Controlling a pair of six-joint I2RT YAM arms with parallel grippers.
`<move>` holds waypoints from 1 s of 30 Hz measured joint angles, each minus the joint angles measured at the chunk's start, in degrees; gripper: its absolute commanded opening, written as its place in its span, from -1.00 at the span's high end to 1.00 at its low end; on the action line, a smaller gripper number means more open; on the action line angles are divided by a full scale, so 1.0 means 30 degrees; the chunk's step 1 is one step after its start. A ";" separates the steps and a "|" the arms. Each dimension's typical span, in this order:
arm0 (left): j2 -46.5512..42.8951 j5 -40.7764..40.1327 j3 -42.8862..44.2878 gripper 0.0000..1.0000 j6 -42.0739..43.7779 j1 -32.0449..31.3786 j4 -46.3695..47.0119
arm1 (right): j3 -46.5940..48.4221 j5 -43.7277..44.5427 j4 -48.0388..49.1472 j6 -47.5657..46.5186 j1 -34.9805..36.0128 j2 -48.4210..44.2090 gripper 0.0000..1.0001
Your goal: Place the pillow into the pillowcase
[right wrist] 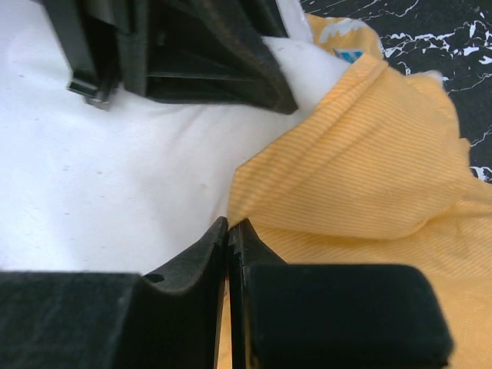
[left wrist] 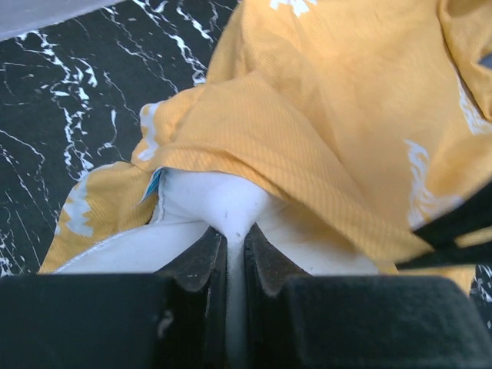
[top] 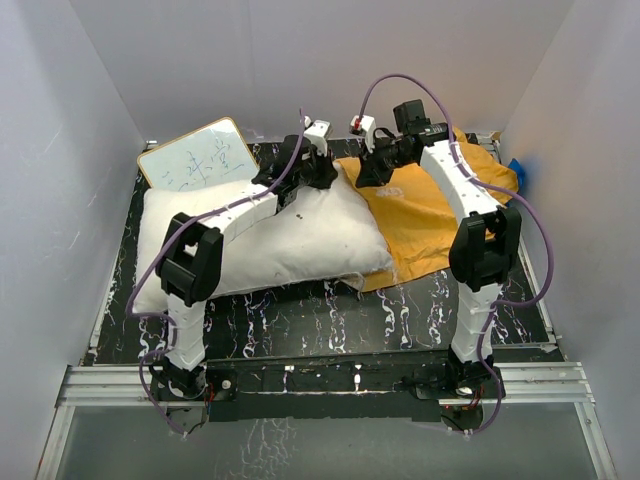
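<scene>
The table (top: 330, 320) carries the pillow (top: 290, 235) across its left and middle. Only the pillow's right end is tucked under the pillowcase (top: 430, 215), which spreads orange side up to the right, so most of the stuffing is not yet done. The left gripper (left wrist: 236, 242) is clamped on 1 thin pinch of white pillow corner, which could slip out under a push. The right gripper (right wrist: 228, 231) is clenched on the orange hem beside it. If the 2 pull unevenly, the opening may slide off the pillow.

The whiteboard (top: 195, 155) blocks the far left behind the pillow (top: 300, 235); open tabletop (top: 330, 320) runs along the front.
</scene>
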 measured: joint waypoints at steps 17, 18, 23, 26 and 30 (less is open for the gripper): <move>0.0459 -0.2747 0.0976 -0.71 -0.2994 0.0102 -0.2055 | -0.2754 -0.0831 0.0874 0.2827 -0.3650 -0.1894 -0.44; -0.0561 -0.2361 0.0372 -0.71 -0.3162 0.0153 -0.2630 | -0.3373 -0.1304 0.0969 0.2820 -0.4065 -0.2499 -0.46; -0.5042 -0.0787 -0.1829 -0.68 -0.3242 0.0765 -0.4648 | -0.9071 -0.3694 0.2739 0.2710 -0.6076 -0.8014 -0.67; -0.8262 0.0481 -0.3592 -0.67 -0.2492 0.1013 -0.5064 | -1.2845 -0.4619 0.4233 0.2550 -0.6084 -1.1504 -0.76; -1.1606 0.1377 -0.5829 -0.75 0.0291 -0.0801 -0.4918 | -1.6487 -0.5391 0.5668 0.1617 -0.5778 -1.4127 -0.75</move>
